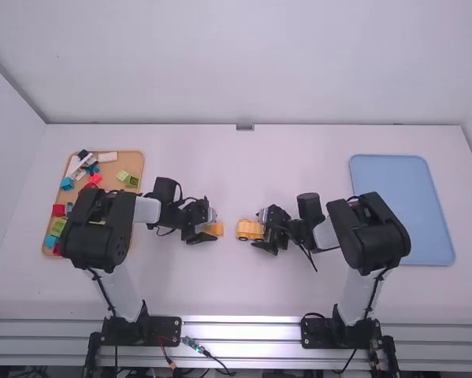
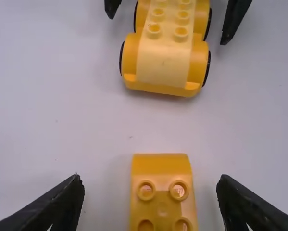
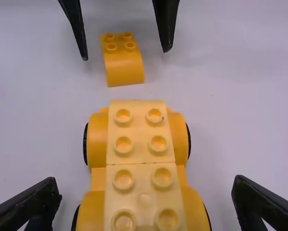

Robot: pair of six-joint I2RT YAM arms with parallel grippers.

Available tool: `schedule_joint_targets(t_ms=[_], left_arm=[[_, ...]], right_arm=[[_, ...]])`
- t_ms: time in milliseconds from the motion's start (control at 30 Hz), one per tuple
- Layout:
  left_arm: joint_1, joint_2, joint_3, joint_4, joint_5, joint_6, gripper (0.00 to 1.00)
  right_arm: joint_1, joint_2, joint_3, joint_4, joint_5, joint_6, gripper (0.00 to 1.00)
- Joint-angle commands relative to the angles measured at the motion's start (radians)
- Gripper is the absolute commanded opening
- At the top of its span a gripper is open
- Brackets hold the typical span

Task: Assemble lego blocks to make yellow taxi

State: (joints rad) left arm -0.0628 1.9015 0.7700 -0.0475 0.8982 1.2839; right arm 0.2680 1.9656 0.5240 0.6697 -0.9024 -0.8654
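Roof-fitting step, probably: left claw point(image 2: 151, 182), fingers apart, astride loose curved block point(image 2: 162, 204) on desk point(image 1: 220, 291); right claw point(image 3: 144, 184), also spread, astride wheeled yellow body point(image 3: 141, 166) nearby; next calls for gripping block, lifting, pressing squarely onto body's studs point(image 3: 123, 145).

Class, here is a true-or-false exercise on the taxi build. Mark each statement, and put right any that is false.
1. The left gripper is open, with the loose yellow block between its fingers. True.
2. The wheeled yellow car has studs on top. True.
3. The loose yellow block is joined to the wheeled yellow car. False: they stand apart on the table.
4. The right gripper is shut on the wheeled yellow car. False: it is open, with a gap on each side.
5. The tan tray holds blocks of several colours. True.
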Motion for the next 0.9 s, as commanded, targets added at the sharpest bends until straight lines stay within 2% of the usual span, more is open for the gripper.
schedule_joint_targets(t_ms=[0, 267, 433, 767, 867], left_arm=[[-0.003, 0.015, -0.009, 0.007, 0.029, 0.014, 0.73], [-0.003, 0.015, -0.024, 0.023, 0.025, -0.003, 0.65], [-0.003, 0.015, -0.024, 0.023, 0.025, -0.008, 0.54], [-0.003, 0.015, -0.025, 0.005, -0.024, -0.023, 0.47], [-0.003, 0.015, -0.025, 0.007, -0.024, -0.023, 0.41]], right_arm=[[0.001, 0.016, 0.001, -0.003, -0.018, 0.004, 0.94], [0.0, 0.016, -0.002, 0.0, -0.017, 0.005, 0.94], [0.0, 0.016, -0.001, 0.0, -0.014, 0.015, 0.94], [0.0, 0.016, -0.001, 0.0, -0.014, 0.015, 0.94], [0.0, 0.016, -0.001, 0.0, -0.014, 0.015, 0.94]])
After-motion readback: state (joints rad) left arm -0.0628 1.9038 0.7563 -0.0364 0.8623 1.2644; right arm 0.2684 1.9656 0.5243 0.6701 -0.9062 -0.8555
